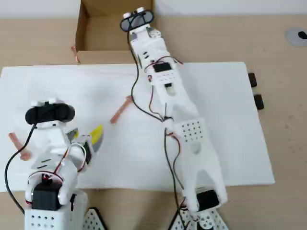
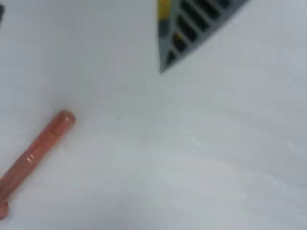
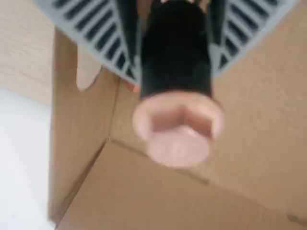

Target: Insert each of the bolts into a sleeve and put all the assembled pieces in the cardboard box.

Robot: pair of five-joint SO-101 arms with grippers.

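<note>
My right gripper is shut on an assembled piece, a black sleeve with a pink bolt head sticking out. It hangs over the inside of the cardboard box. In the high view that arm's wrist sits above the box at the table's far edge. One pink bolt lies on the white sheet mid-table. Another bolt lies by the left arm's base. My left gripper is low over the sheet and open, with a bolt lying ahead of its fingertip.
A third pink bolt rests against the box's outer left wall. Two small black pieces lie on the wooden table just right of the sheet. A grey disc sits at the far right.
</note>
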